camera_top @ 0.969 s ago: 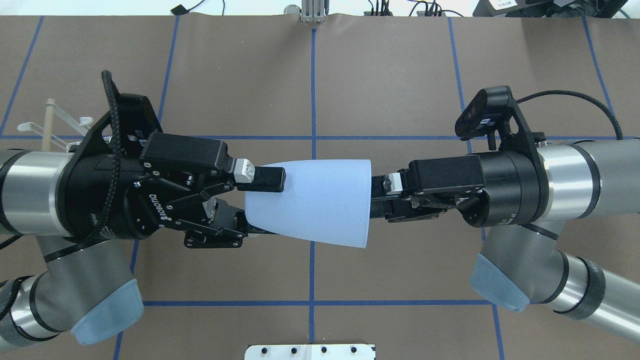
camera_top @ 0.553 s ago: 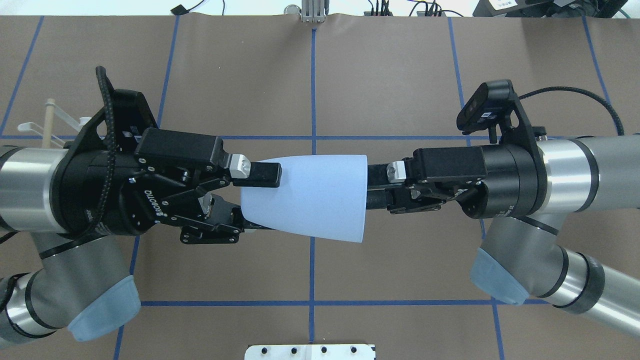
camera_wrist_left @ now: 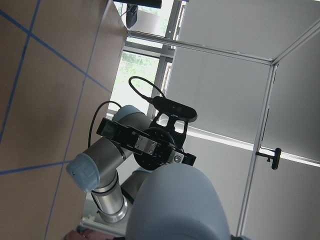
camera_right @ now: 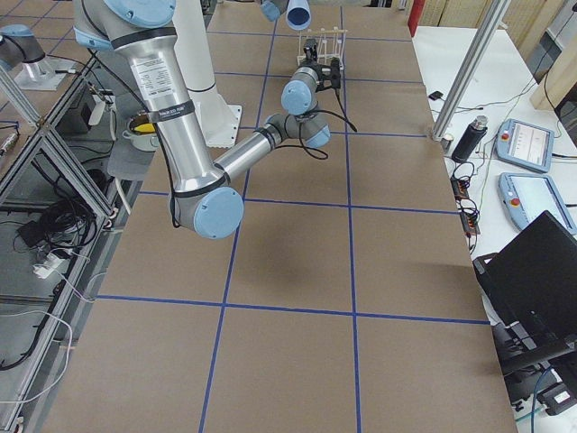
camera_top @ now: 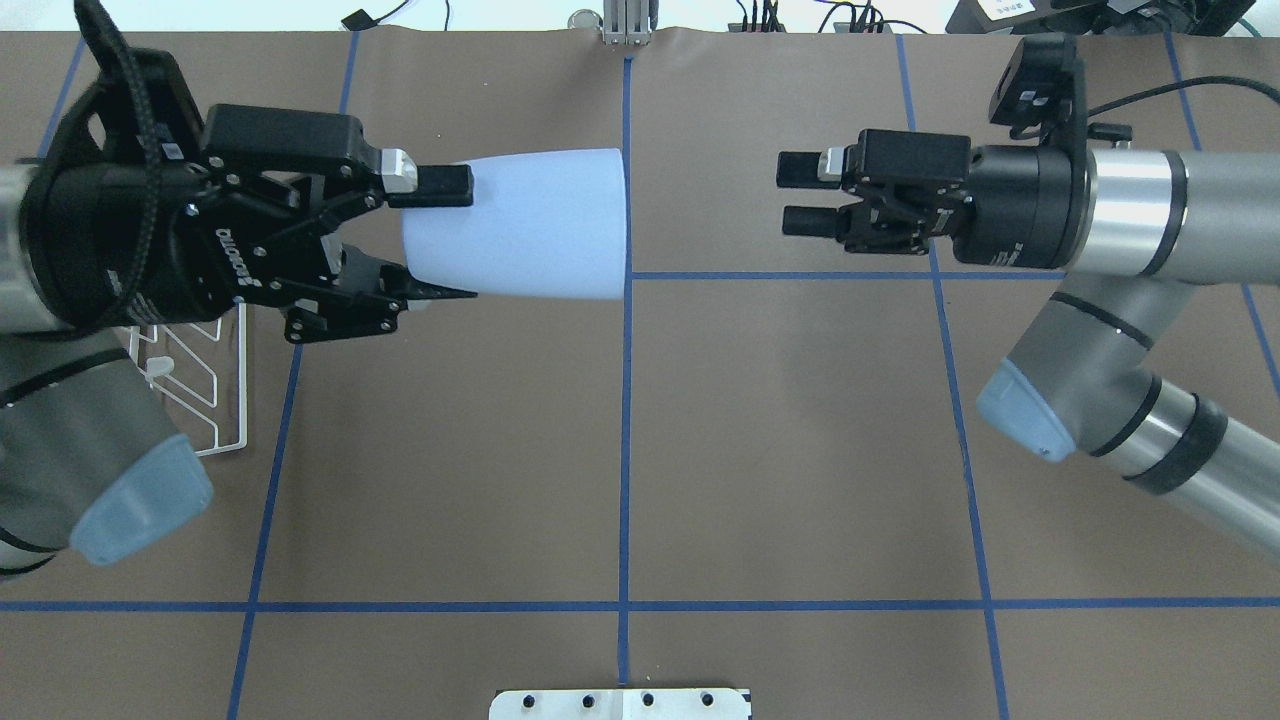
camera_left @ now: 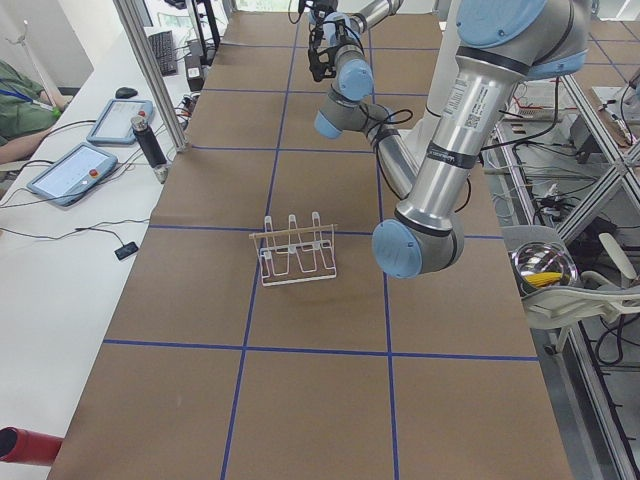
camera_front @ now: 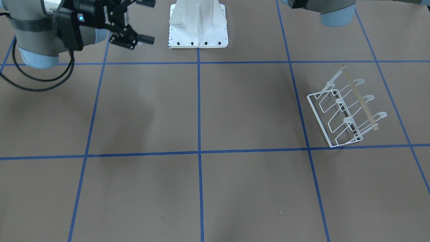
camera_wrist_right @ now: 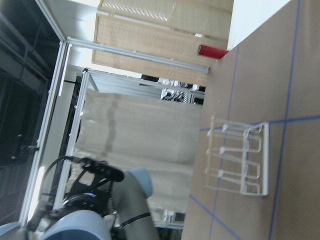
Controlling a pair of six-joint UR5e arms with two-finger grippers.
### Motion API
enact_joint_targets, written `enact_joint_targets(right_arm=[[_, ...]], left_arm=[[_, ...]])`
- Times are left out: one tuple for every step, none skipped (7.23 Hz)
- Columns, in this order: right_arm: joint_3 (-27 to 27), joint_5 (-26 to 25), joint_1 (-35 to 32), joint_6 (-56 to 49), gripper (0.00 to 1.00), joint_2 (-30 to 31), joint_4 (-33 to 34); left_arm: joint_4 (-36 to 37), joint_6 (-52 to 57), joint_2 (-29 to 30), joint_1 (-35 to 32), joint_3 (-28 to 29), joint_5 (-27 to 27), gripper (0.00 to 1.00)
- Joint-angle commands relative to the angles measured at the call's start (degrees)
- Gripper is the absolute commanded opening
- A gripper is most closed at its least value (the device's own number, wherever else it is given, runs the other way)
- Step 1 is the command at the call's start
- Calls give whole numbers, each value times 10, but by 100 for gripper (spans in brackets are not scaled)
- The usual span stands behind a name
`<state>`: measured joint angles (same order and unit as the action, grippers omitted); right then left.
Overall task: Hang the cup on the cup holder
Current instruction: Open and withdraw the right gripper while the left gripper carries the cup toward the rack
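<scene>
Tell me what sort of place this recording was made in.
Most likely a robotics lab work cell: a brown paper-covered table gridded with blue tape, grey touchscreen teach pendants on the white side bench, and aluminium frame posts around the rig.

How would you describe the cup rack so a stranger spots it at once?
Start at the brown table with blue tape lines. On the robot's left side stands a white wire rack. Unlike the solid white base plate, it is open wire with rounded prongs and a wooden rod.
</scene>
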<state>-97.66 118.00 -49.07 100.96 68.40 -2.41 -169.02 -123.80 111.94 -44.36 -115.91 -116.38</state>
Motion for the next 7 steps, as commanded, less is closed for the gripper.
enact_joint_targets(right_arm=[[76,62,-116,-164,100,2,162],[75,83,-159,-286,100,0,314],[72,86,-181,-419,100,2,436],[74,87,-200,-520,100,5,523],[72,98,-217,-594,100,11,598],[73,120,-227,-653,100,20,663],[66,124,-233,-705,100,26,741]], left_arm=[[49,118,-80,-90,2,-59,0],[71,177,-117,-124,9,-87,0],[137,237,-119,-176,17,-160,0],[236,305,-112,-229,14,-225,0],[321,400,-110,-264,11,-250,0],[399,499,-115,-268,13,-247,0],[495,600,-115,-273,13,-237,0]])
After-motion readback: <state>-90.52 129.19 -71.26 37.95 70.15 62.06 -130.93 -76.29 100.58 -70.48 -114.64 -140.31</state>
